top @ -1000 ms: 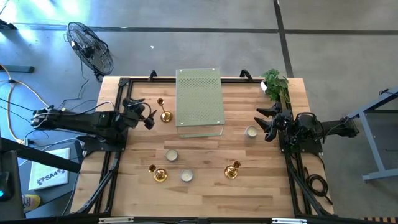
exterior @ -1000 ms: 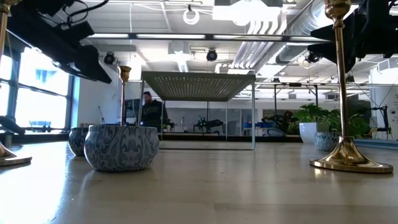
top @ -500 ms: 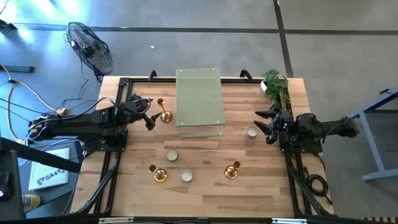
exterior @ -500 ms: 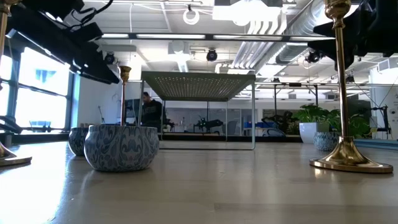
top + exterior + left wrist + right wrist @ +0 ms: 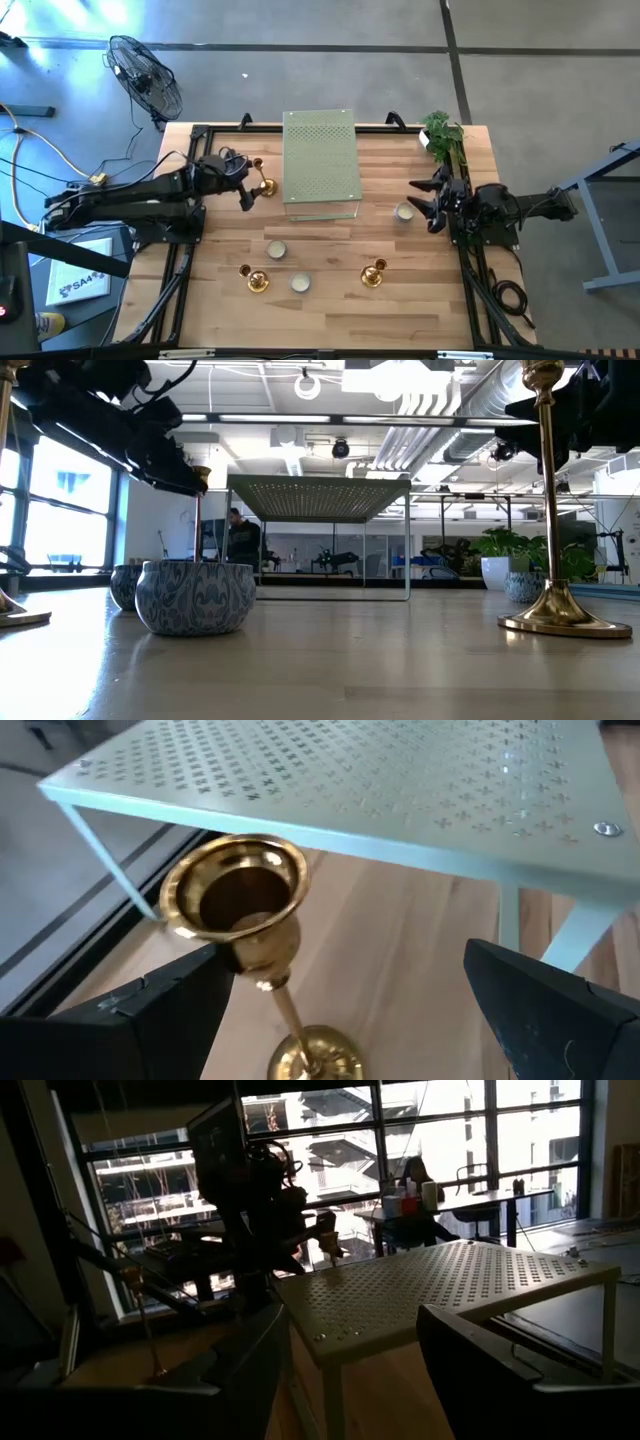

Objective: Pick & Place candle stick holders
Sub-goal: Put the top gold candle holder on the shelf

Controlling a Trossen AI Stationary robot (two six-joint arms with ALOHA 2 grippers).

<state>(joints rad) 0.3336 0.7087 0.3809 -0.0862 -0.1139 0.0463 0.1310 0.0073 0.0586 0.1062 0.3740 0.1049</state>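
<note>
Three gold candle stick holders stand upright on their round bases: one at the far left (image 5: 263, 184), two near the front (image 5: 256, 280) (image 5: 373, 273). Three cream cups rest on the wood (image 5: 276, 250) (image 5: 300, 283) (image 5: 404, 211). My left gripper (image 5: 250, 183) is open around the top of the far-left holder (image 5: 238, 900); that top is close to one finger (image 5: 170, 1005), and I cannot tell whether they touch. My right gripper (image 5: 420, 204) is open and empty, just right of the right-hand cup.
A pale green perforated slab (image 5: 320, 165) stands on thin legs at the table's far middle, right beside the far-left holder. A potted plant (image 5: 443, 135) sits at the far right corner. Bare wood lies between the slab and the front-right holder.
My left gripper has moved toward the table's right edge, closing on the far-left gold holder until its open fingers stand on either side of the holder's top. The holder has stayed in place.
</note>
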